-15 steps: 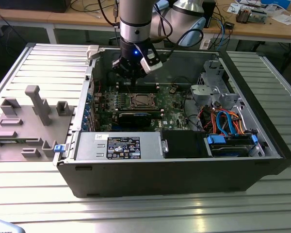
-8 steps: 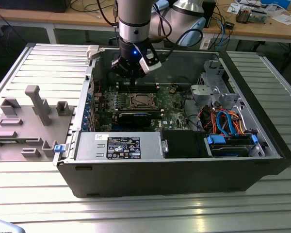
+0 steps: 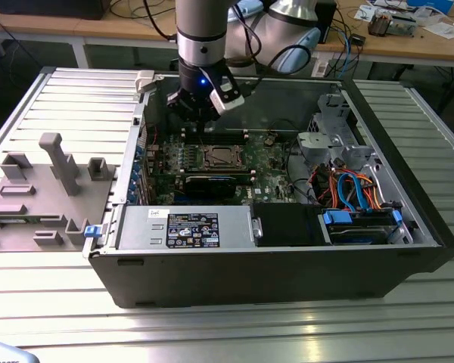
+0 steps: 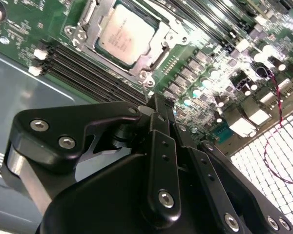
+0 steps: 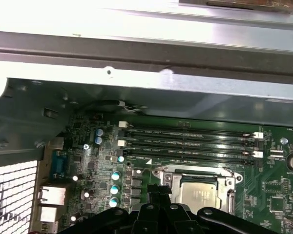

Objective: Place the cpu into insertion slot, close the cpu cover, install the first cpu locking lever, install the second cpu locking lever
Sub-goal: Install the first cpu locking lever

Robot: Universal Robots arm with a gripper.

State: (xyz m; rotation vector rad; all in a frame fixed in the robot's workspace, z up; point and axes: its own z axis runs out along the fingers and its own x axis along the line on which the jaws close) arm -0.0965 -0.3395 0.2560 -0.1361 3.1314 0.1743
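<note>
At the exterior view's left, a grey fixture block [image 3: 41, 193] with upright pegs is seen on the ribbed metal table [image 3: 212, 333], just beside the open computer case [image 3: 287, 265]. In the lower left part of the case, a silver power supply [image 3: 185, 227] with a label is mounted. Above it, in the middle of the frame, the green motherboard [image 3: 265, 162] lies flat. The insertion slot [image 3: 222, 157] is seen at the board's centre, with the cpu [image 4: 124, 33] seated inside it; the chip's silver-grey top is exposed in both wrist views. The cpu cover [image 4: 88, 22] is seen as a silver frame around the chip, lying down over its edges. Long black memory slots [image 5: 190, 144] run just beside the socket.

The gripper [image 3: 199, 113] hangs in the upper middle of the exterior view, above the far edge of the motherboard and apart from the socket. In the second wrist view its black fingers [image 4: 161, 141] are drawn together at the tips, with nothing held between them.

Toward the exterior view's right, a metal drive cage [image 3: 325, 140] is found, and below it a bundle of orange and blue cables [image 3: 352, 185] beside a blue-edged drive bay [image 3: 359, 223]. A wooden desk [image 3: 408, 45] crosses the upper right.
</note>
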